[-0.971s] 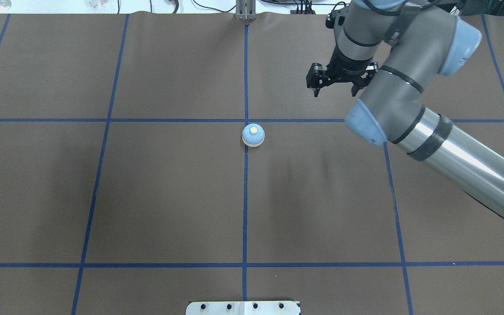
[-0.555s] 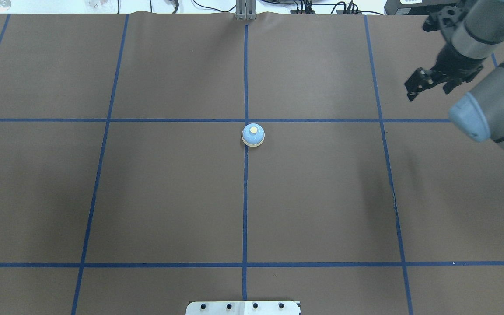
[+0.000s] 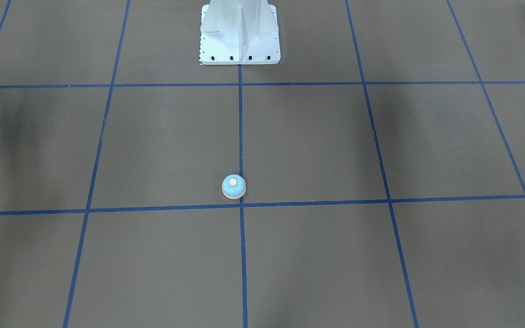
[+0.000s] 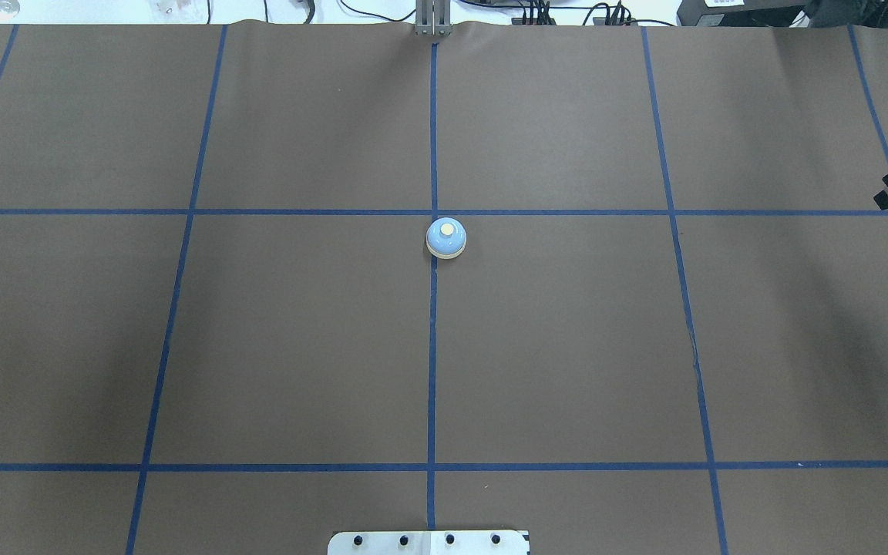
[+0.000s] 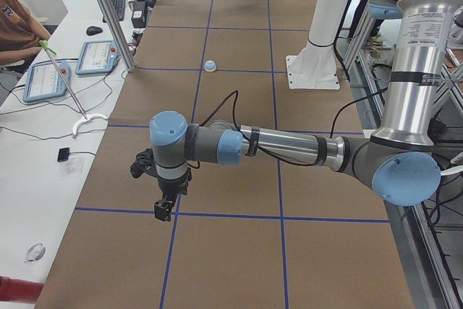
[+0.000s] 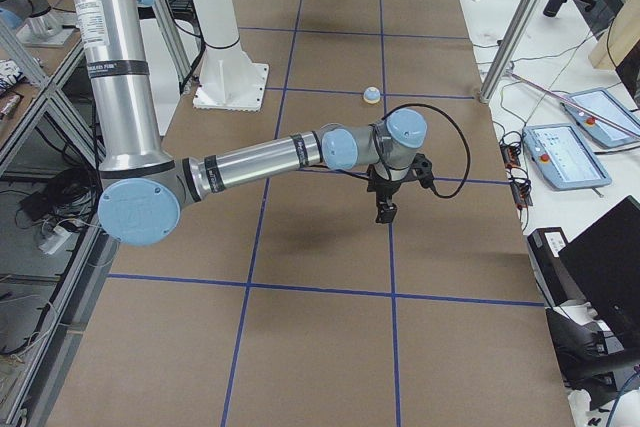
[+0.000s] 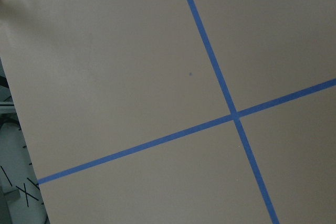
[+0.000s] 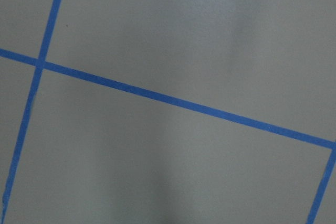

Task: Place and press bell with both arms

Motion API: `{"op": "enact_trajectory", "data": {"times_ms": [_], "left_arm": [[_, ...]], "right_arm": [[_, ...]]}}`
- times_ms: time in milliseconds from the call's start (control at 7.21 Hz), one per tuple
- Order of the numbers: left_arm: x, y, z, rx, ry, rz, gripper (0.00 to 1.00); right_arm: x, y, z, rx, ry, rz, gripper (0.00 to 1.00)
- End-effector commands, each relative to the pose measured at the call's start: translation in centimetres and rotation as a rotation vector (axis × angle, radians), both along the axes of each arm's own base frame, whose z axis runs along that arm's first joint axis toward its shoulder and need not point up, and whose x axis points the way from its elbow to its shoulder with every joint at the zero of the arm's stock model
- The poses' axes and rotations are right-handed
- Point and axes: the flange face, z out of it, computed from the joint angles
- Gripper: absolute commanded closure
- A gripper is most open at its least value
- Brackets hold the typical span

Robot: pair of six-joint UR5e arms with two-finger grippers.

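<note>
Bell [image 4: 445, 237] on table [image 4: 297, 347] centre — left arm [image 5: 289, 148], right arm [image 6: 250, 158] at its 2 ends.

We see a matt, brown, paper-like worktop [image 4: 297, 347] crossed by smooth blue tape [image 4: 431, 370]. The bell [image 4: 445, 237] has a glossy, smooth dome.

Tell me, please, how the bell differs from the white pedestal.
The bell is small, round and light blue; the pedestal is large, white and square-footed. The bell sits mid-table near a tape crossing; the pedestal stands at the robot's edge. Both sit along the centre tape line.
</note>
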Motion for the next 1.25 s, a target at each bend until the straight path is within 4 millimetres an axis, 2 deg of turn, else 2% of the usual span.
{"op": "enact_trajectory", "data": {"times_ms": [0,139,277,416,832,1110], "left_arm": [[-0.6,1.0,1.0,-0.019,0.002,-0.013,0.0],[-0.4,2.4,2.5,-0.052,0.016,-0.02,0.0],[0.4,3.7,3.5,-0.081,0.1,-0.019,0.0],[0.6,4.7,4.0,-0.12,0.124,-0.061,0.0],[0.6,4.9,4.0,-0.126,0.117,-0.081,0.0],[0.5,4.8,3.8,-0.121,0.112,-0.081,0.0]], "right_arm": [[6.2,1.8,3.7,-0.068,-0.009,0.104,0.0],[7.7,3.0,5.9,-0.084,0.003,0.127,0.0],[11.1,5.8,8.4,-0.129,-0.007,0.187,0.0],[12.7,7.7,9.6,-0.097,-0.001,0.166,0.0],[15.8,9.8,11.6,-0.104,0.048,0.193,0.0],[16.0,9.2,10.7,-0.096,0.077,0.193,0.0]]}}
